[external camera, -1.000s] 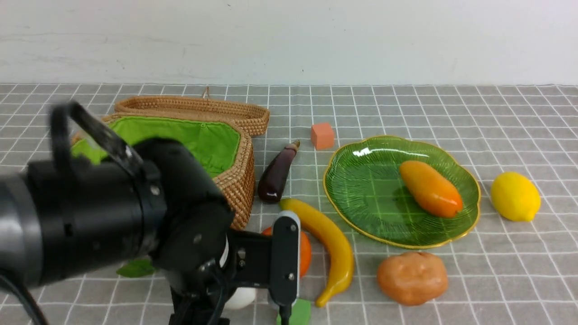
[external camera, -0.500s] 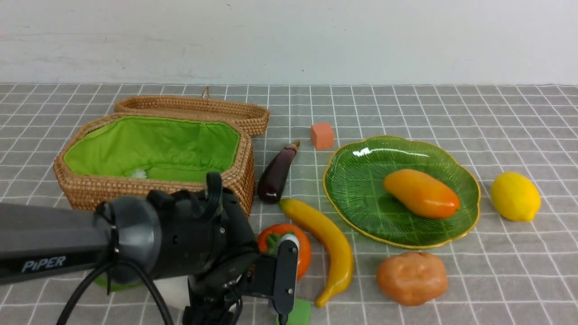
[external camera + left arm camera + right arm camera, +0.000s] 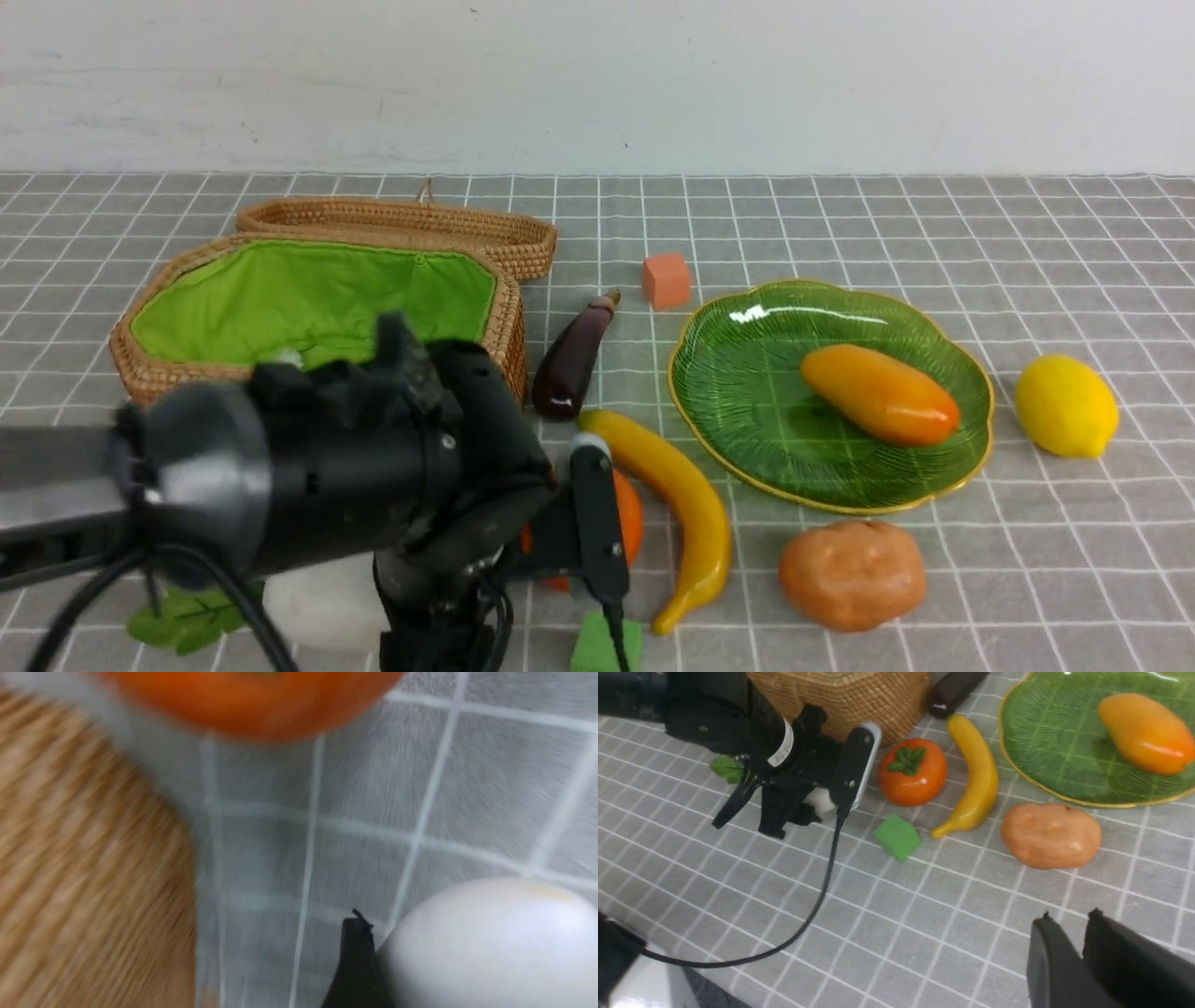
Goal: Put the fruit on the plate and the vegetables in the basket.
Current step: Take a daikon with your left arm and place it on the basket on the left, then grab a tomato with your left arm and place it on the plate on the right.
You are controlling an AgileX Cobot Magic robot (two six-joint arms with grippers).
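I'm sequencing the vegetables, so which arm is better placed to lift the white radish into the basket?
Left. Its tool is down at the radish, close beside the basket; the right tool hangs well away from both.

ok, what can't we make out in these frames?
- Left gripper jaws: front view, own arm hides them; right wrist view too small to tell whether they grip the radish.
- Persimmon: left wrist view, blurred, cut by the edge.
- Basket floor: front view, arm and wall hide it.
- Green cube: front view, cut by bottom edge.
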